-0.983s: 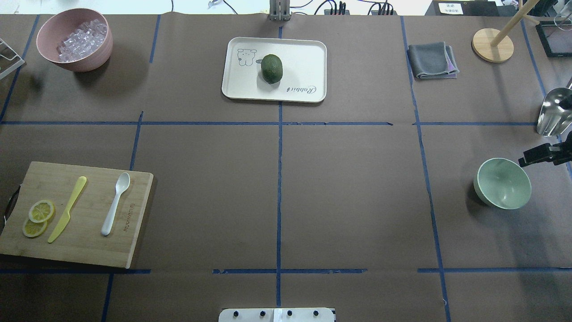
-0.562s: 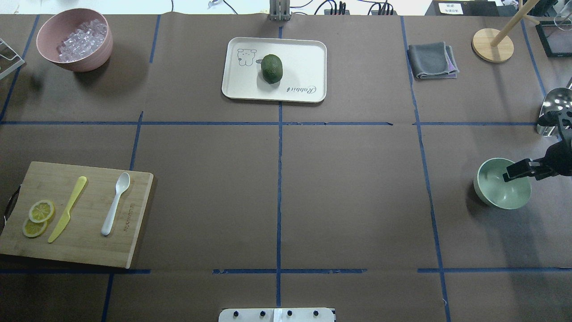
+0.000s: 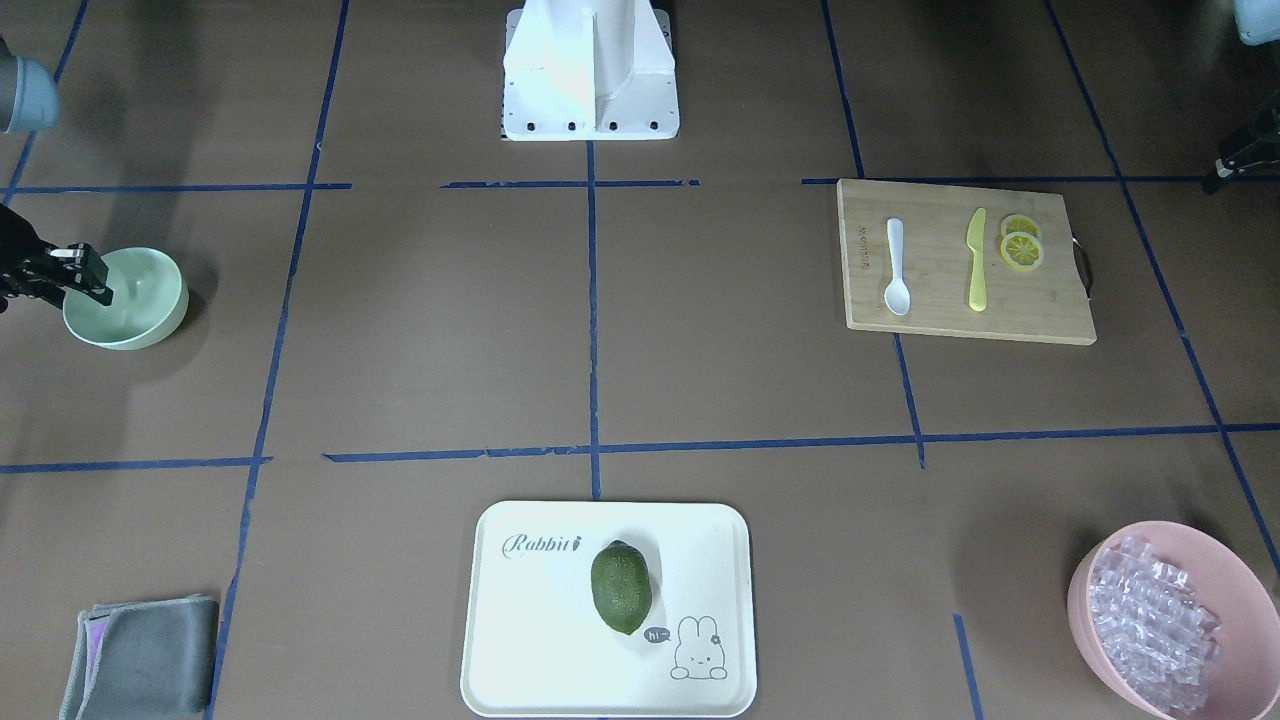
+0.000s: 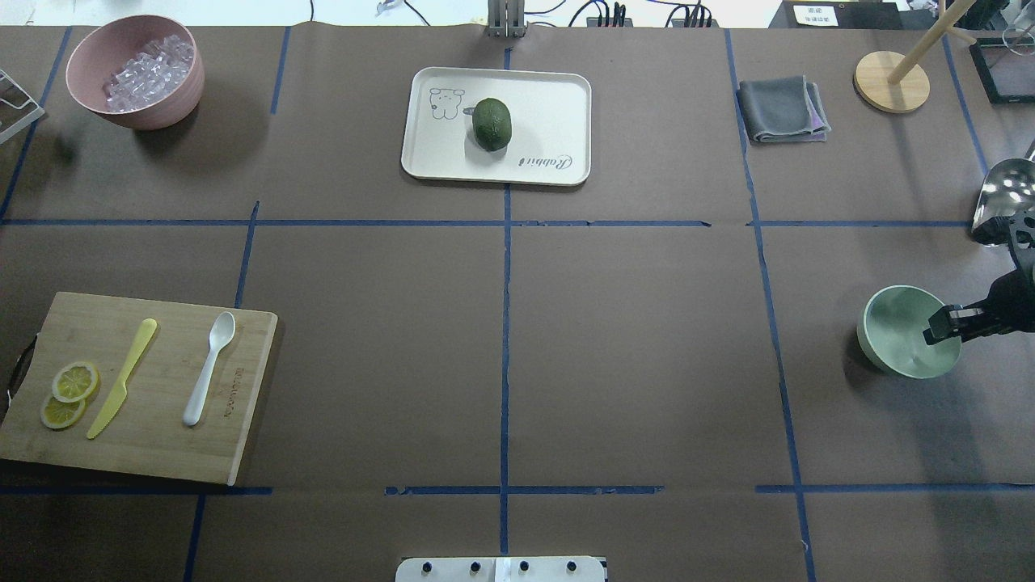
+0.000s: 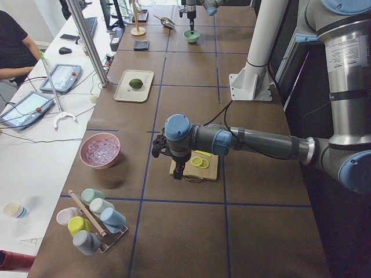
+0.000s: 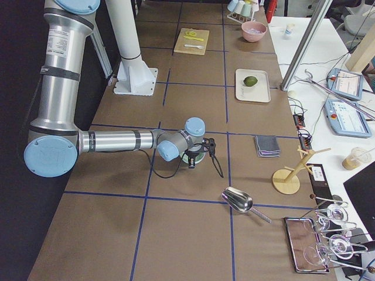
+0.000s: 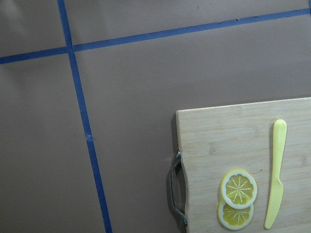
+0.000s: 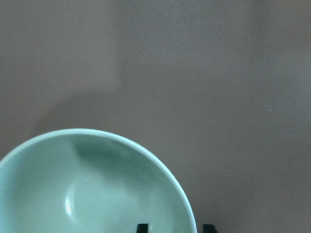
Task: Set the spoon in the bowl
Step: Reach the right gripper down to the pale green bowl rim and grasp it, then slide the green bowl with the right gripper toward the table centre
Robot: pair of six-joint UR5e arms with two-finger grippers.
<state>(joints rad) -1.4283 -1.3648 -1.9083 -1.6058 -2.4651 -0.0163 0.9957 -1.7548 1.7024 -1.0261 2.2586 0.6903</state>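
The white spoon (image 4: 209, 368) lies on a wooden cutting board (image 4: 162, 453) at the left, scoop end away from the robot; it also shows in the front view (image 3: 896, 268). The mint-green bowl (image 4: 897, 331) stands empty at the right. My right gripper (image 4: 942, 325) is open at the bowl's right rim. In the right wrist view its fingertips (image 8: 142, 227) stand one inside and one outside the rim of the bowl (image 8: 97, 194). My left gripper (image 5: 178, 171) hovers over the board's handle end; I cannot tell whether it is open or shut.
A yellow knife (image 4: 121, 380) and lemon slices (image 4: 71, 392) share the board. A pink bowl of clear cubes (image 4: 154, 113) stands far left. A white tray (image 4: 550, 105) holds a green fruit (image 4: 492, 124). A grey cloth (image 4: 780, 109), wooden stand (image 4: 889, 81) and metal scoop (image 4: 1003, 190) are far right.
My right gripper has come from beside the bowl's far right edge to over the bowl, then settled astride its right rim. The spoon has not moved.
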